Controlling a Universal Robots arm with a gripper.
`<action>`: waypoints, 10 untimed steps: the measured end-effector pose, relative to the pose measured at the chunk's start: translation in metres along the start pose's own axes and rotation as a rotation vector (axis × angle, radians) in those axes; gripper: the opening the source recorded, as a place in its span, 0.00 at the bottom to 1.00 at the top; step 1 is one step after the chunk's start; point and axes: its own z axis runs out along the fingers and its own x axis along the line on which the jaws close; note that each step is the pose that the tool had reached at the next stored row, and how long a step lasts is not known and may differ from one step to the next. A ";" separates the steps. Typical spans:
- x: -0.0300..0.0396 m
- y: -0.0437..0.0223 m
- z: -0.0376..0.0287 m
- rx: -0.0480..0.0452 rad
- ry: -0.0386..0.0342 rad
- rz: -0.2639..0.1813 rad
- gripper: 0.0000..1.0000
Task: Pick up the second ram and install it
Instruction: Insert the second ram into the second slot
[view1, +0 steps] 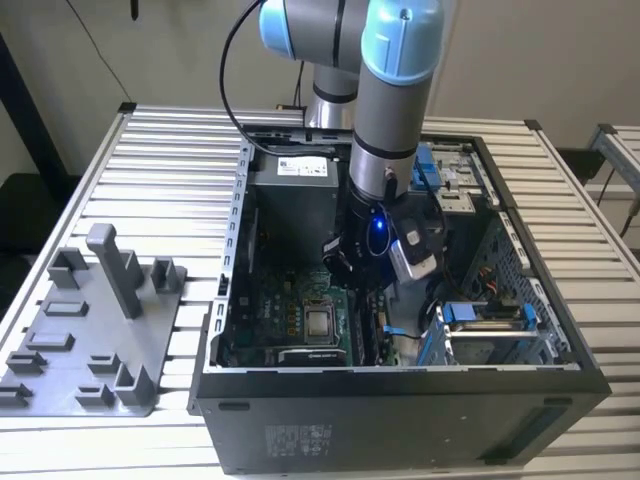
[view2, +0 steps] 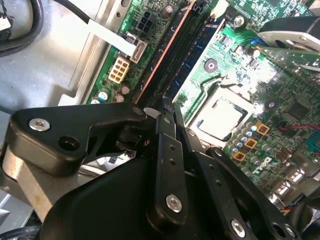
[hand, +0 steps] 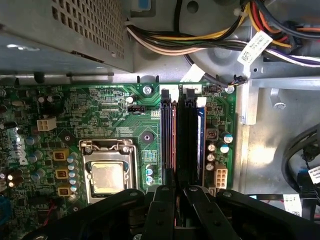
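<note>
Black linkage of my jaws (view2: 167, 125) fills the near part of both wrist views, and the jaws stand close together, clamped on the thin upper edge of the second ram (hand: 168, 145). That stick stands upright in a slot on the green motherboard (hand: 110, 110), just beside the black memory slots (hand: 189, 135) and near the bare processor socket (hand: 107, 175). Bundled power cables (hand: 210, 42) run above the board's edge. In the exterior view my arm (view1: 395, 110) reaches down into the open computer case (view1: 400, 400), which sits on a ribbed metal desk (view1: 170, 170). A grey fixture tray (view1: 95, 330) lies towards the desk's edge at the exterior view's left. Behind is a plain pale wall (view1: 540, 50).
</note>
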 end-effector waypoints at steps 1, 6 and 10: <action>0.0001 0.0000 0.0000 0.0000 0.0000 0.000 0.13; 0.0001 -0.0001 0.0002 0.0004 0.0001 0.000 0.15; -0.0001 -0.0002 -0.0016 -0.0005 -0.0001 0.000 0.21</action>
